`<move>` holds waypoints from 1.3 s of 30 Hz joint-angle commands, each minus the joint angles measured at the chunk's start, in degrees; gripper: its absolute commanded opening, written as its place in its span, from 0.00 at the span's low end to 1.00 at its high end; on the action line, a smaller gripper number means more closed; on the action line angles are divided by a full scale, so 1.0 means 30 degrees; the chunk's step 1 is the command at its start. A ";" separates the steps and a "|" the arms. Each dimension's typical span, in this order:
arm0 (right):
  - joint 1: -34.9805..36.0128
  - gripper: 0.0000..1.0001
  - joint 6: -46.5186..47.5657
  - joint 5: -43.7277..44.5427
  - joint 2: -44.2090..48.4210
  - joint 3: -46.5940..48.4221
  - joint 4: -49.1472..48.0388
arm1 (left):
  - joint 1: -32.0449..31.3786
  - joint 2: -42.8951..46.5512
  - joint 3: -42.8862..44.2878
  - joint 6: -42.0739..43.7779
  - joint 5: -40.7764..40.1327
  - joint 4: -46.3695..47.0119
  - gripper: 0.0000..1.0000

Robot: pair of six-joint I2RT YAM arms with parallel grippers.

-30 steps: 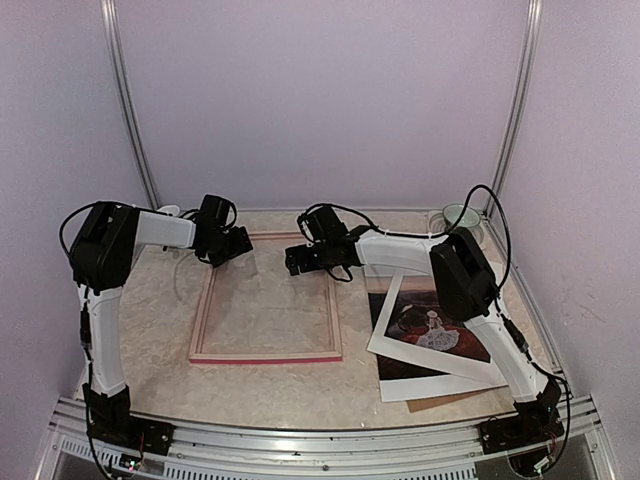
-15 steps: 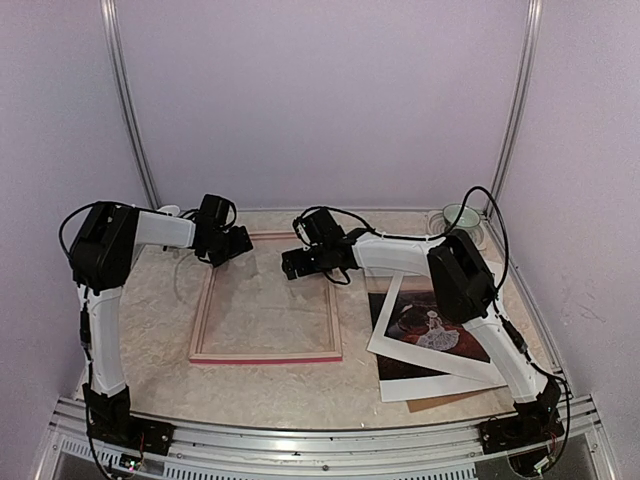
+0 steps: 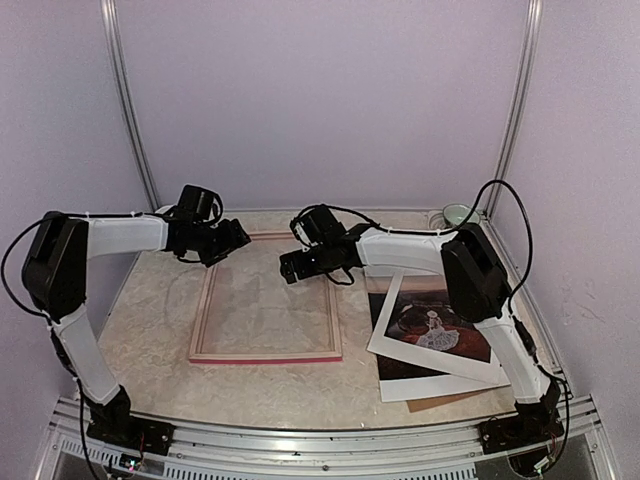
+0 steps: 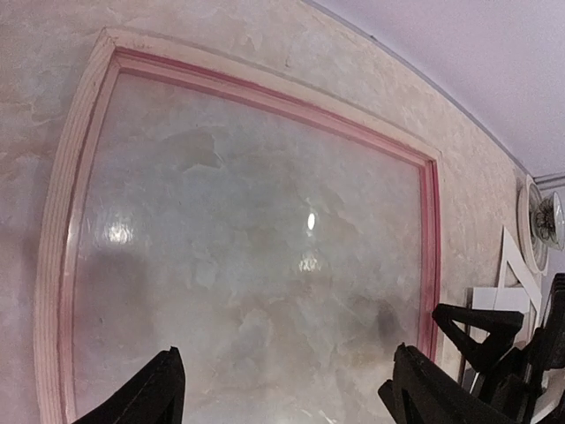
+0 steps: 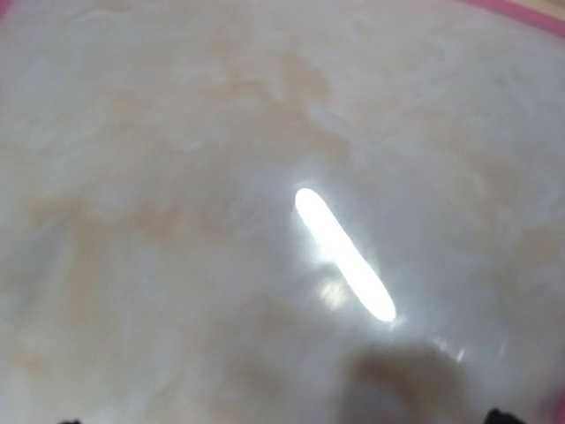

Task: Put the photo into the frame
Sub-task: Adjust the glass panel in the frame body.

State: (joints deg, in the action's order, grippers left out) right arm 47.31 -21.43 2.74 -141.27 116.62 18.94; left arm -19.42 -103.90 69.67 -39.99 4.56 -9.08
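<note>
**Both grippers open above the frame, photo off to the right**

The frame lies flat on the marbled table, left of centre. Its pale wood side faces up, with pink showing along its edges, and a glossy pane fills its opening.

The left gripper hovers over the frame's far left corner. In the left wrist view its fingers are spread wide with nothing between them, and the pane and the far rail lie below.

The right gripper hangs above the far right part of the pane. It is spread too, so the right wrist view catches only its dark fingertips at the bottom corners and a strip of pink rail at the top.

The photo lies on the table just right of the frame, well apart from both grippers. It is partly covered by a tilted white mat, with a brown backing board peeking out at the near edge.
</note>
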 commanded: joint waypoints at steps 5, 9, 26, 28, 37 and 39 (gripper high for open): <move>0.1893 0.99 0.0936 -0.0578 0.3456 -0.2370 0.1257 | -0.1951 0.3416 -0.3907 0.0224 -0.0041 -0.2241 0.80; 0.2456 0.99 0.0576 -0.0598 0.4443 -0.4021 0.1277 | -0.2634 0.4405 -0.5634 -0.0078 -0.0284 -0.2868 0.81; 0.2826 0.99 -0.0353 -0.0881 0.6833 -0.9495 0.0439 | -0.4657 0.5137 -0.6053 0.0906 -0.4153 -0.6247 0.80; 0.2859 0.99 -0.0301 -0.0877 0.6846 -0.9422 0.0533 | -0.4821 0.4868 -0.6069 0.0883 -0.4234 -0.6460 0.80; 0.3009 0.99 -0.0287 -0.0737 0.6580 -0.8979 0.1321 | -0.5062 0.4276 -0.6756 0.0757 -0.4522 -0.6671 0.80; 0.3082 0.99 -0.0282 -0.0713 0.6592 -0.8959 0.1441 | -0.5070 0.4141 -0.6919 0.0677 -0.4605 -0.6750 0.80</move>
State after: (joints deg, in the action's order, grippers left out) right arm 55.79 -21.96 0.23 -123.07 88.95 21.41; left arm -34.24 -90.17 50.37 -38.15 -7.84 -28.01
